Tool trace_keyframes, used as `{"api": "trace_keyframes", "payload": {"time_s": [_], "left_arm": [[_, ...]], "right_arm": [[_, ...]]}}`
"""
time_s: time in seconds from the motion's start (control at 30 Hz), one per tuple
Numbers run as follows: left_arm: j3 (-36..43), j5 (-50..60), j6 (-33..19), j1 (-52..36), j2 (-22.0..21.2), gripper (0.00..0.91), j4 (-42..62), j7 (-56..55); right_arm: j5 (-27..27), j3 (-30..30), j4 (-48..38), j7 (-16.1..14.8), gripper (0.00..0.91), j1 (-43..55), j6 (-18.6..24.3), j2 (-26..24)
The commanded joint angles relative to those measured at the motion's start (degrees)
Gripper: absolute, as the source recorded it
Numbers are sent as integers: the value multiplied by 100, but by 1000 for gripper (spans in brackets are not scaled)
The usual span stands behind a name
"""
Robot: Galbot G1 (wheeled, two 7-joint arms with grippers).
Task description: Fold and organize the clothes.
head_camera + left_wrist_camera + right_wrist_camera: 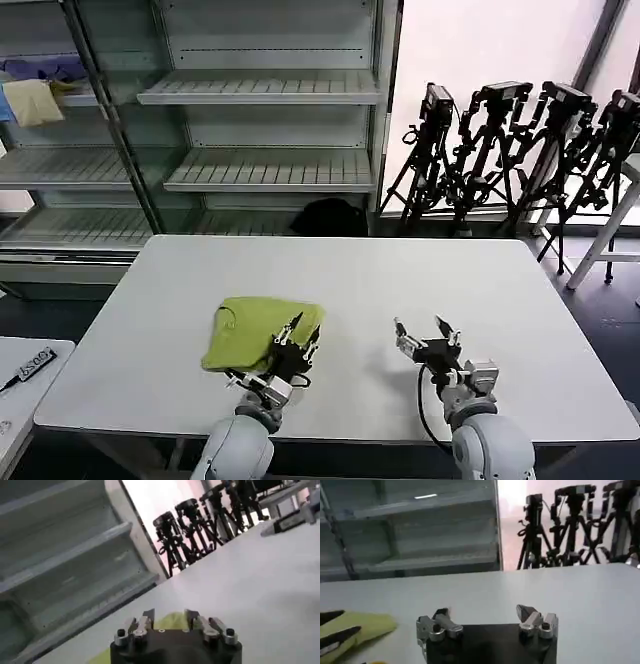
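The T-shirt [255,330], lime yellow-green and plain on its upper side, lay folded into a compact bundle on the white table [340,290], toward the robot's left and near the front edge; its near right corner sat just under the left gripper [303,333], whose dark fingers were spread apart over the cloth, holding nothing that could be made out; in the left wrist view the same gripper [169,618] stood with a clear gap between its fingers, yellow-green fabric [167,622] showing between them. The right gripper [424,331] hovered over bare tabletop, well apart from the shirt, its fingers wide open and empty; the right wrist view showed that gripper [484,616] spread likewise, with the shirt [357,627] off at the edge. Metal shelving [270,90] and a row of black tripods [520,140] stood behind the table.
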Motion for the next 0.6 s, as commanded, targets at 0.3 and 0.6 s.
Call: {"api": "trace_keyframes", "payload": {"time_s": [0.3, 0.6], "left_arm": [[-1953, -2425, 887, -221, 604, 907, -1909, -284], [-2671, -2538, 686, 480, 556, 907, -2095, -163]], "right_arm": [[2168, -1893, -441, 1299, 907, 436, -276, 98], [2534, -2156, -914, 1710, 907, 697, -280, 231]]}}
